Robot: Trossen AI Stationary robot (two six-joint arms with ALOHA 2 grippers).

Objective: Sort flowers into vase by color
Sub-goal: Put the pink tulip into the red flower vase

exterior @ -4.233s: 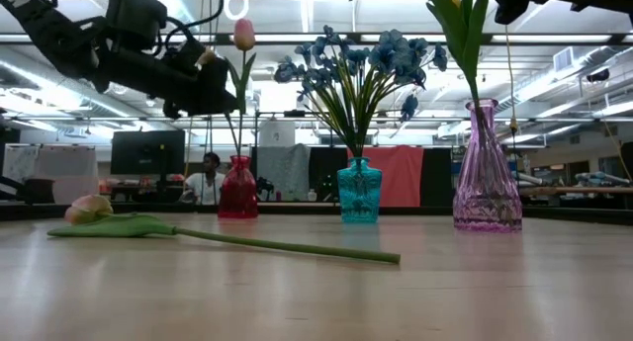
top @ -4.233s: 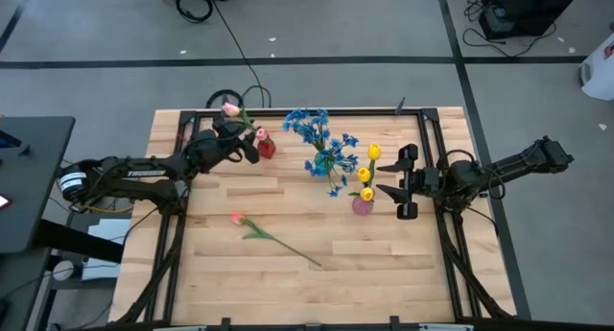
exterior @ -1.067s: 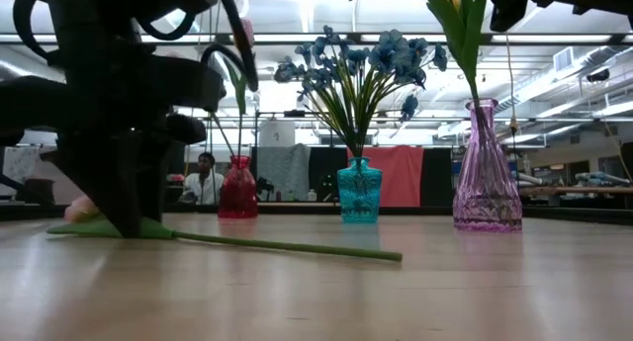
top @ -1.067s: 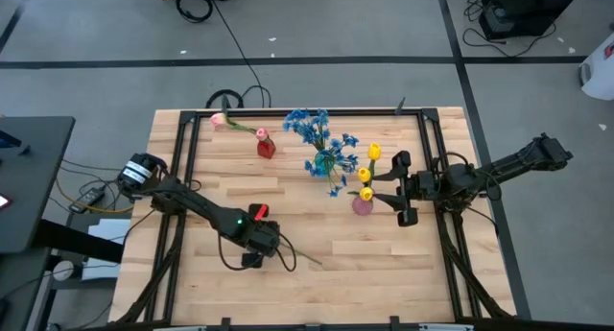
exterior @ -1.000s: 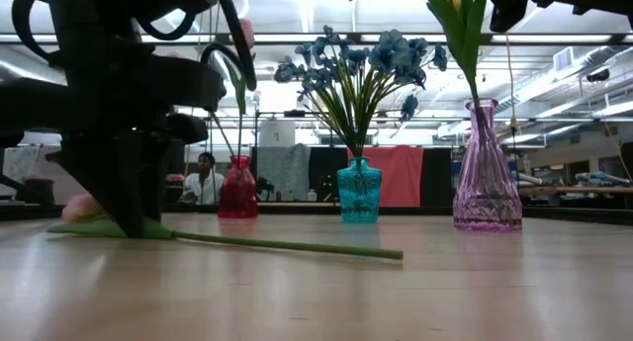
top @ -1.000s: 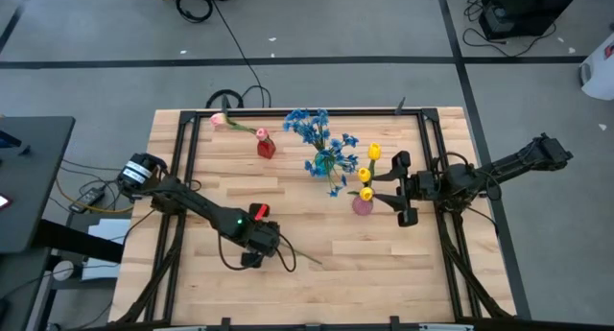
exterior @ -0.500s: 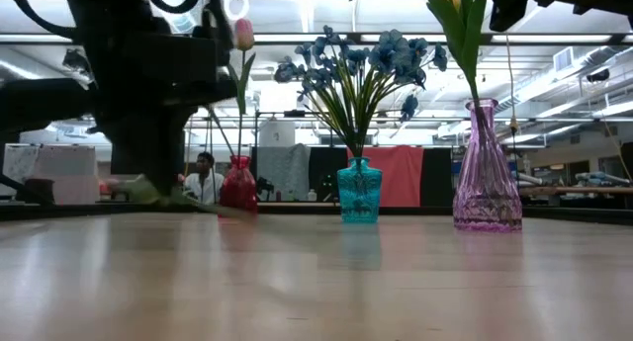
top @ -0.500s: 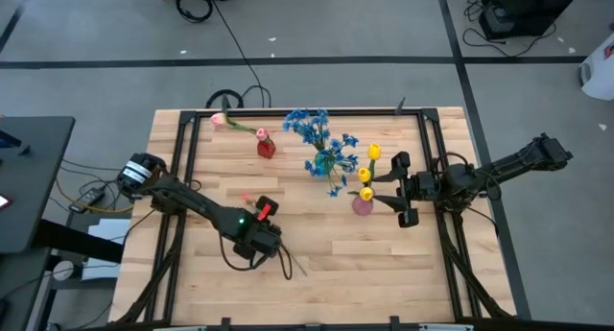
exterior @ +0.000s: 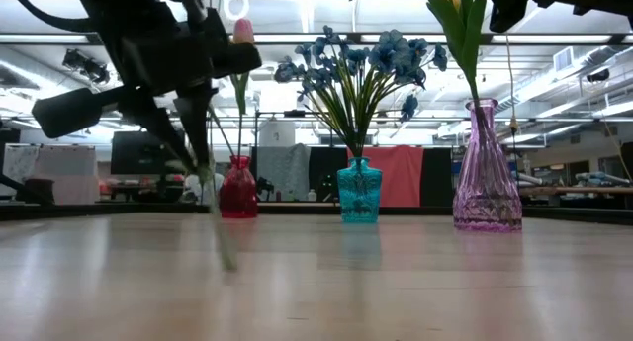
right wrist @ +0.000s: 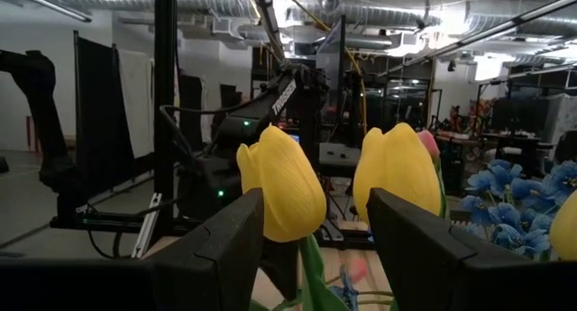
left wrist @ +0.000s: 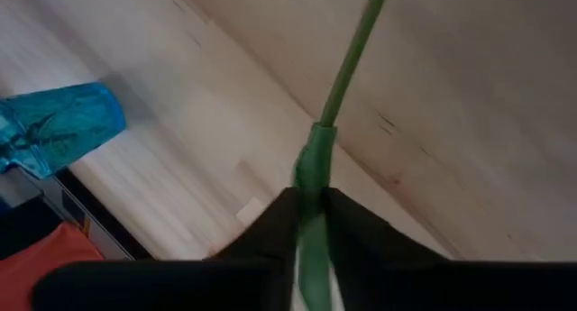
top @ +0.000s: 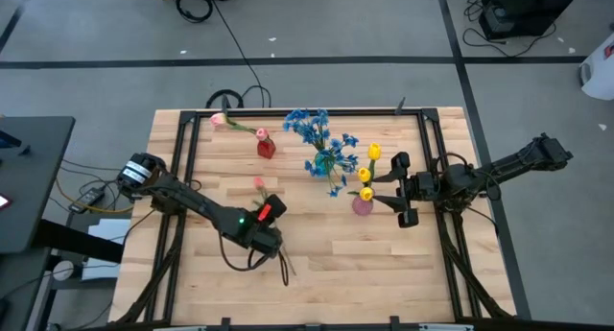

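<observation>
Pale plank tabletop [top: 384, 264], left pincer [top: 271, 208] clenched on slim green-stemmed pink tulip [top: 259, 183], right pincer [top: 401, 186] spread wide.

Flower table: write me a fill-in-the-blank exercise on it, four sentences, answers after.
1. The left gripper is shut on the stem of a ____ tulip.
2. The blue flowers stand in the ____ vase.
3. The yellow tulips stand in the ____ vase.
4. The right gripper, fingers open, is beside the ____ tulips.

Answers: pink; blue; purple; yellow
</observation>
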